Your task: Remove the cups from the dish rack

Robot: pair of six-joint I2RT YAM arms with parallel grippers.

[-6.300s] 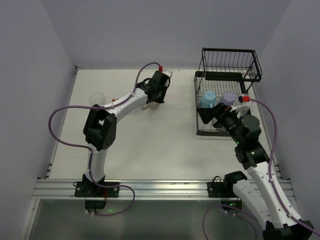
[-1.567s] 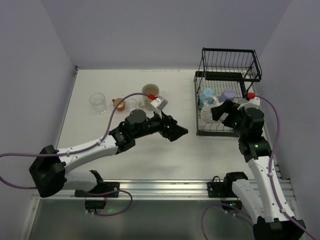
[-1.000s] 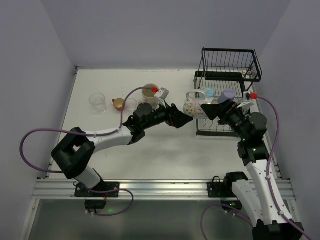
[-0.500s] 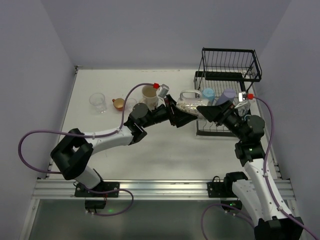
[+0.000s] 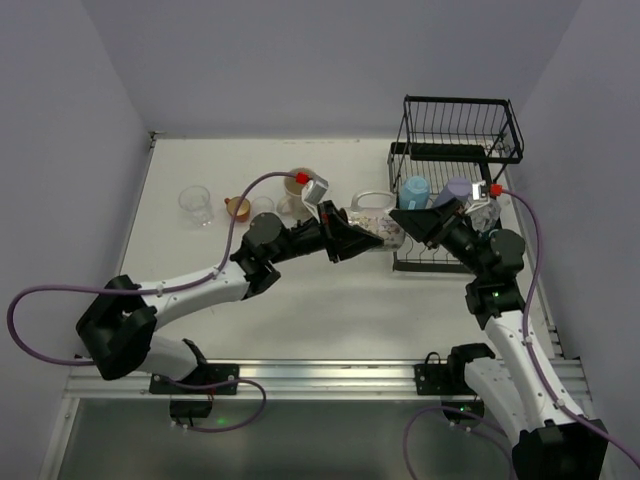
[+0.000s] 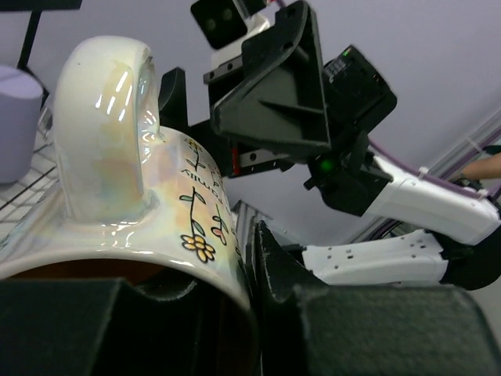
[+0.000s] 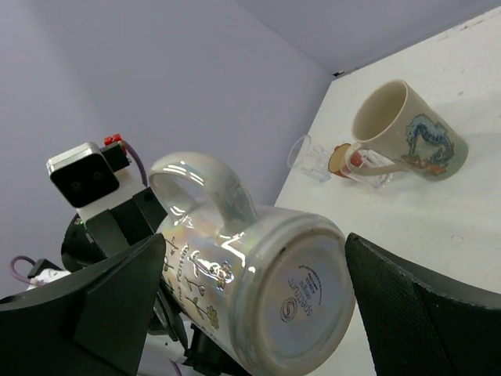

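Note:
A white iridescent mug (image 5: 375,222) with a flower print lies on its side in the air between my two grippers, left of the black wire dish rack (image 5: 460,128). My left gripper (image 5: 345,238) is shut on its rim, one finger (image 6: 286,290) outside the wall (image 6: 117,196). My right gripper (image 5: 415,222) is open, its fingers (image 7: 106,301) wide on both sides of the mug's base (image 7: 301,301) and apart from it. A light blue cup (image 5: 415,192) and a lavender cup (image 5: 457,192) stand in the rack's lower tray.
On the table at the back left stand a beige mug (image 5: 297,181), also seen in the right wrist view (image 7: 407,133), an orange-red cup (image 5: 238,207) and two clear glasses (image 5: 195,205). The rack's upper basket holds nothing I can see. White walls close in both sides.
The right gripper brought the white mug out of the rack to the left gripper, which closed on its rim. The right jaws have opened and the mug has shifted slightly left.

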